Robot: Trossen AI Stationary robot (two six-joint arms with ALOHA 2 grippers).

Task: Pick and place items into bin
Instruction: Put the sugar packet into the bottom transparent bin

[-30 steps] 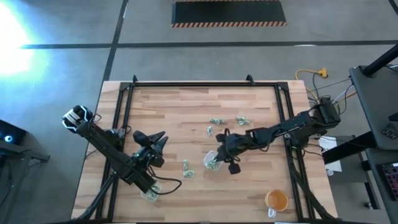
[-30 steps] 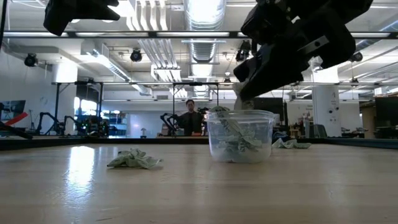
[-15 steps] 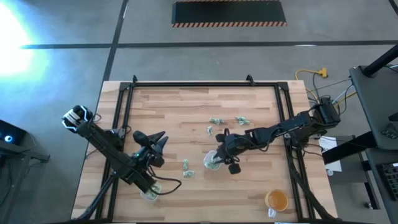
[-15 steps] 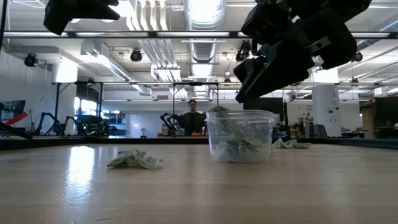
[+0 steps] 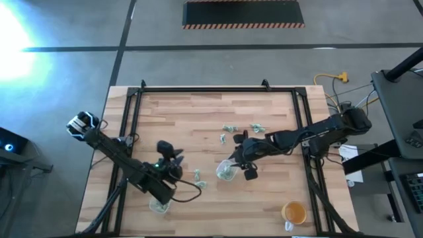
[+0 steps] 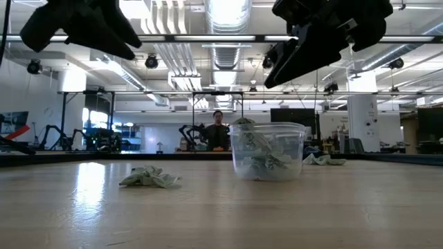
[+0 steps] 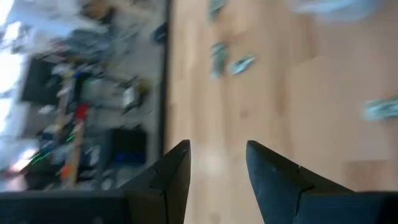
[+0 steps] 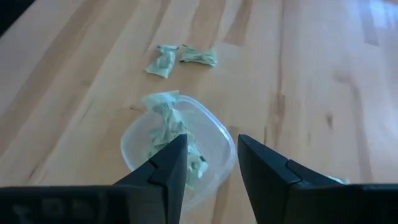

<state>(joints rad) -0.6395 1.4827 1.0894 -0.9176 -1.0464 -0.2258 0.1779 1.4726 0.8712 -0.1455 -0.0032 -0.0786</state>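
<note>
You are partway through: the clear cup (image 8: 177, 149) that serves as the bin already holds several crumpled green-and-white pieces (image 8: 169, 127), and the right gripper (image 8: 210, 163) hangs just above its rim with fingers spread and nothing between them, so that drop looks done. What remains is scattered on the table (image 5: 178, 125): a few wrappers (image 5: 229, 129) beyond the cup and two more (image 5: 198, 178) between the cup and the left arm. The left gripper (image 7: 216, 163) is also spread and empty, raised above the wood near those two pieces, well apart from the cup. A second cup (image 5: 157, 206) sits under the left arm.
</note>
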